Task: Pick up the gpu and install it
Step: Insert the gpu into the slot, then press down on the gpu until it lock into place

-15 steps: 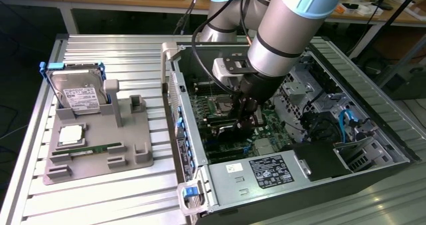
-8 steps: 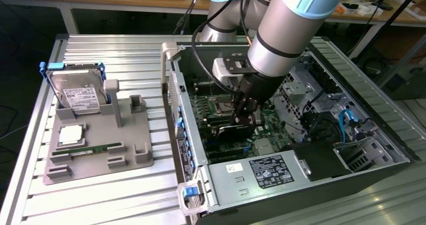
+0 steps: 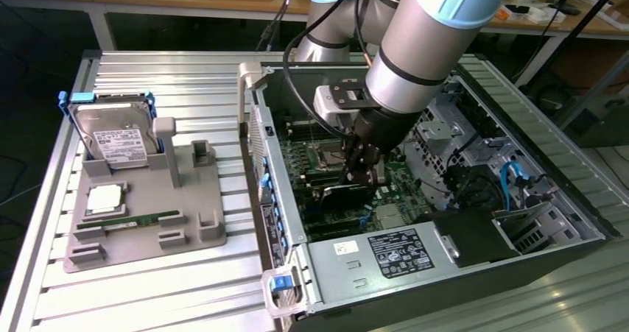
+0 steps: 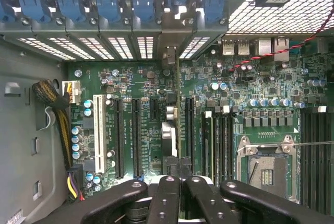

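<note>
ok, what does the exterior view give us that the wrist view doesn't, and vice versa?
Exterior view alone: the arm, the grey fixture on the slatted table holding a hard drive and a memory stick, and the power supply label.
Wrist view alone: the white expansion slot.
Both: the gripper shut on the gpu, edge-on over the motherboard inside the open case.

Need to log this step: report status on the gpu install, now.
Gripper shut on gpu. Card edge-on inside the computer case, over the motherboard slots. Whether seated: cannot tell. Nothing in the way.
</note>
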